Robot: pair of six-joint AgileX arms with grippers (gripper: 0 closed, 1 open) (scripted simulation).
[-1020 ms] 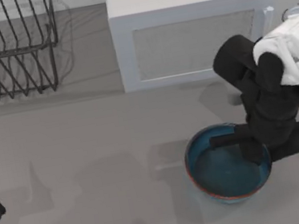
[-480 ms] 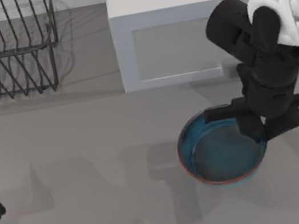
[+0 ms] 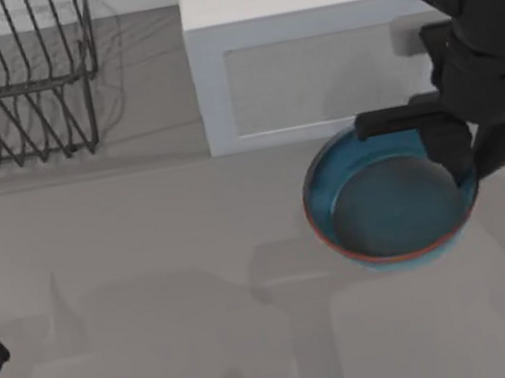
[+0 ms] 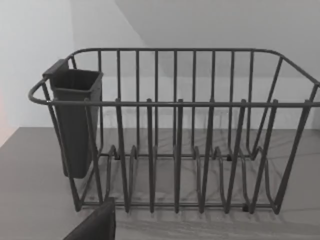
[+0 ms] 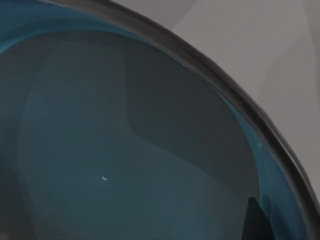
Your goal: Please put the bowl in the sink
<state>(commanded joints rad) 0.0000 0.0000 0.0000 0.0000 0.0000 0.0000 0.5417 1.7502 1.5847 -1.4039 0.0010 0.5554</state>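
top view looks down on the table (image 3: 154,294) at a slant; left wrist view faces the dish rack (image 4: 175,130) level; right wrist view sits close inside the bowl (image 5: 125,150).

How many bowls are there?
1. The glossy blue round bowl with a red-orange rim is held up above the table's right, just before the white microwave, with the right gripper clamped on its rim.

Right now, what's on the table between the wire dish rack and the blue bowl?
Nothing: in the top view, the grey table between the dish rack and the bowl is bare, apart from shadows.
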